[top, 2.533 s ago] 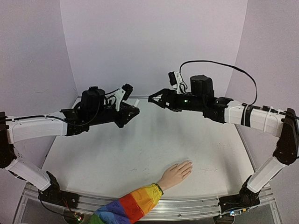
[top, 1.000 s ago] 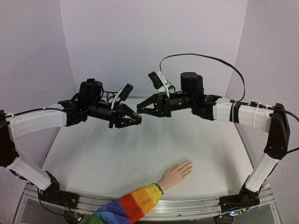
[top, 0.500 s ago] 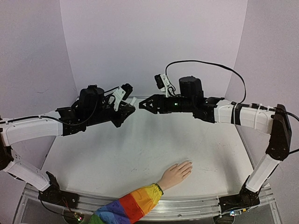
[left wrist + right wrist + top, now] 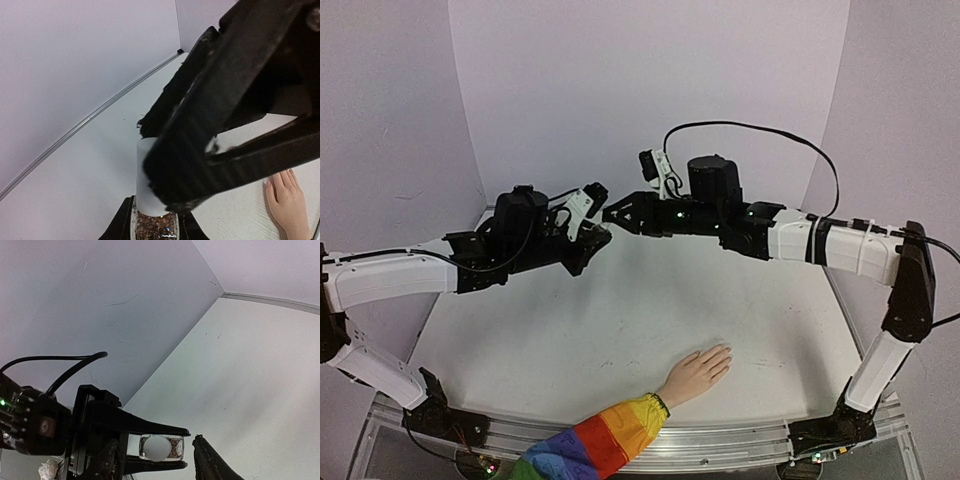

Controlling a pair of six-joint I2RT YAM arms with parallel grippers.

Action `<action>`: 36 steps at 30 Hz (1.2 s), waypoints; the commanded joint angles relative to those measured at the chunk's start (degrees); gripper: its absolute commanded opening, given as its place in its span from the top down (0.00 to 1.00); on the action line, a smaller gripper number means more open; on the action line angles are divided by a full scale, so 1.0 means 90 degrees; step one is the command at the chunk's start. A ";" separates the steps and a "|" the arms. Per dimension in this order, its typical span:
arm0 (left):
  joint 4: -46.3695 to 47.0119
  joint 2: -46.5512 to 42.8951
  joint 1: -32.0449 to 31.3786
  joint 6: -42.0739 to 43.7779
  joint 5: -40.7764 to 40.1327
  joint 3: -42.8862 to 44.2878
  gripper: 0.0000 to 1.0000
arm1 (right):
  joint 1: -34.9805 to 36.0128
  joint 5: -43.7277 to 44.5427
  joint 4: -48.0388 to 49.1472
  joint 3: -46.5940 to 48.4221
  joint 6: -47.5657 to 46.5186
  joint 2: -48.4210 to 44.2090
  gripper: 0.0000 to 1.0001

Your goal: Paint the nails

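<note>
One flesh-coloured hand (image 4: 698, 372) in one rainbow-striped sleeve (image 4: 600, 440) lies flat on the worktop (image 4: 570, 330) near its front edge, the nails (image 4: 724, 352) at its fingertips well apart from both end effectors. Raised above the worktop, the left end effector (image 4: 601, 233) pinches one small white-capped polish bottle (image 4: 160, 447), and the right end effector (image 4: 612, 213) meets it tip to tip, its two fingers (image 4: 210, 465) spread either side of the bottle.
</note>
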 commanded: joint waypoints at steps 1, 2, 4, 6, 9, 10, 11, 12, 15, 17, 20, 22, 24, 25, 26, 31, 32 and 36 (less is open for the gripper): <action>0.0415 -0.0019 -0.0095 0.0016 -0.0045 0.0273 1.00 | 0.0072 -0.0001 0.0184 0.0434 0.0085 0.0253 0.57; 0.0413 -0.0024 -0.0110 0.0023 -0.0043 0.0277 1.00 | 0.0088 -0.0034 0.0180 0.0461 0.0087 0.0293 0.61; 0.0420 -0.0056 -0.0126 0.0017 -0.0036 0.0281 1.00 | 0.0110 -0.0088 0.0180 0.0508 0.0111 0.0355 0.66; 0.0412 -0.0103 -0.0127 -0.0010 0.0037 0.0264 1.00 | 0.0107 -0.0143 0.0185 0.0503 0.0117 0.0359 0.77; 0.0415 -0.0205 -0.0127 -0.0061 0.0249 0.0183 1.00 | 0.0110 -0.0170 0.0206 0.0426 0.0003 0.0277 0.99; 0.0414 -0.0266 -0.0127 -0.0074 0.0372 0.0144 1.00 | 0.0105 -0.0223 0.0214 0.0393 -0.0128 0.0234 1.00; 0.0415 -0.0332 -0.0122 -0.0089 0.0610 0.0116 1.00 | 0.0104 -0.0321 0.0227 0.0340 -0.0357 0.0170 1.00; 0.0404 -0.0402 -0.0093 -0.0105 0.1015 0.0085 1.00 | 0.0098 -0.0616 0.0280 0.0262 -0.0648 0.0105 1.00; 0.0393 -0.0577 0.0571 -0.0496 0.4757 0.0043 1.00 | 0.0087 -0.3578 0.0489 0.0036 -0.2111 0.0021 1.00; 0.0473 -0.0257 0.1073 -0.1197 0.8100 0.0520 1.00 | 0.0085 -0.5575 0.0481 -0.0092 -0.2519 0.0016 1.00; 0.0479 0.0205 0.1143 -0.2263 0.9603 0.1191 1.00 | 0.0069 -0.5507 0.0416 -0.0182 -0.2558 -0.0132 1.00; 0.0487 0.0165 0.1150 -0.2137 0.9156 0.1139 1.00 | 0.0073 -0.4975 0.0407 -0.0285 -0.2627 -0.0235 1.00; 0.0476 -0.0032 0.1142 -0.1764 0.8161 0.0859 1.00 | 0.0063 -0.4317 0.0398 -0.0338 -0.2678 -0.0324 1.00; 0.0480 -0.0141 0.1143 -0.1588 0.7555 0.0720 1.00 | 0.0047 -0.3904 0.0385 -0.0358 -0.2658 -0.0398 1.00; 0.0472 -0.0234 0.1143 -0.1460 0.6757 0.0599 1.00 | 0.0033 -0.3601 0.0385 -0.0376 -0.2646 -0.0451 1.00; 0.0435 -0.0697 0.1035 -0.0987 0.2661 0.0028 1.00 | -0.0043 -0.1199 0.0170 -0.0337 -0.2260 -0.0709 0.36; 0.0438 -0.0739 0.0973 -0.0813 0.2126 -0.0037 1.00 | -0.0060 -0.0748 0.0091 -0.0306 -0.2119 -0.0728 0.28; 0.0432 -0.0788 0.0730 -0.0467 0.0913 -0.0137 1.00 | -0.0063 0.0216 -0.0230 0.0067 -0.1434 -0.0602 0.18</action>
